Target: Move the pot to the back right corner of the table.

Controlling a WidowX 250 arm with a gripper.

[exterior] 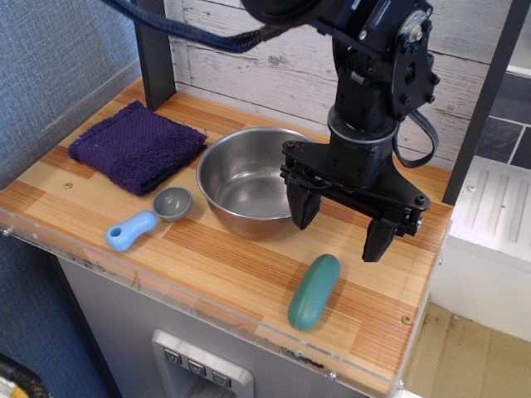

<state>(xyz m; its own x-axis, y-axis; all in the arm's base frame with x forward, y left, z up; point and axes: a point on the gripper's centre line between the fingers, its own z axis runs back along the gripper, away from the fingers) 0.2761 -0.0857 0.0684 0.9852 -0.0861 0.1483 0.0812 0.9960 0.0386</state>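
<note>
The table (207, 265) is a striped top of light and dark wood planks, edged along its front and sides by a clear acrylic rim and carried on a grey base. Behind it stands a wall of whitewashed boards; a blue-grey textured wall closes the left side, and dark upright posts rise at the back left and at the right. To the right of the table, lower down, a white appliance and dark tiles are visible.

The pot (245, 178) — a wide, shiny steel bowl without handles — stands upright near the middle of the tabletop, slightly toward the back. Its interior appears empty, showing only reflections. A folded purple towel (137, 145) lies at the back left, close beside the pot. A small scoop (149, 217) with a grey bowl and blue handle lies just in front and to the left of the pot, its bowl also empty. A green oblong object (314, 292) rests near the front edge, to the right.

The black gripper (340, 220) hangs beside the pot's right rim with its jaws spread wide — both fingers outside the rim, holding nothing.
</note>
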